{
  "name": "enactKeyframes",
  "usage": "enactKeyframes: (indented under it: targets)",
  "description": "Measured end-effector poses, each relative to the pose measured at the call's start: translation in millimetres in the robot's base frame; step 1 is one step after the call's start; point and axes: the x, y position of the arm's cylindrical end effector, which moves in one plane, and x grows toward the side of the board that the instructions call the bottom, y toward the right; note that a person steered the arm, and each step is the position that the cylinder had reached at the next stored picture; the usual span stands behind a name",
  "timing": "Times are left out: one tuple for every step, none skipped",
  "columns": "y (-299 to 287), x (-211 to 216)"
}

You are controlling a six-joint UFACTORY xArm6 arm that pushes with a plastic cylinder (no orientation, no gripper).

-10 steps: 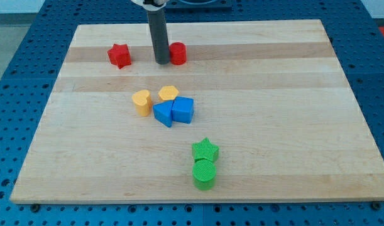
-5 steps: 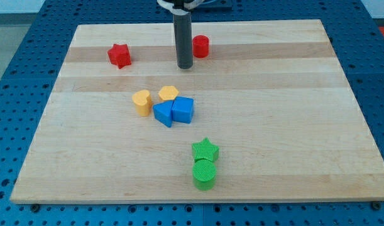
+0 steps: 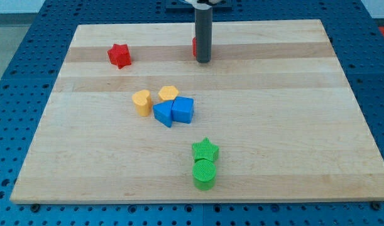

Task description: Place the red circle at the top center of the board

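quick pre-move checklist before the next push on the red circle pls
1. Red circle visible: not ok, only a red sliver shows at the rod's left edge; the rod hides the rest.
2. My tip located: ok, on the board, in front of the red circle.
3. Tip touching the circle: cannot tell.
4. Circle near top center: ok, roughly mid-width, close to the board top edge.
5. Red star out of the way: ok, far to the view's left.
6. Yellow, blue and green blocks clear: ok, all well below.
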Motion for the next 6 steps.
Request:
enactKeyframes:
  targets:
    - [0.0,-5.3]
    - [0.2,-11.6]
    - [0.2,-15.0]
    - [0.2,-18.5]
    - [0.2,-20.5]
    - [0.2,-20.6]
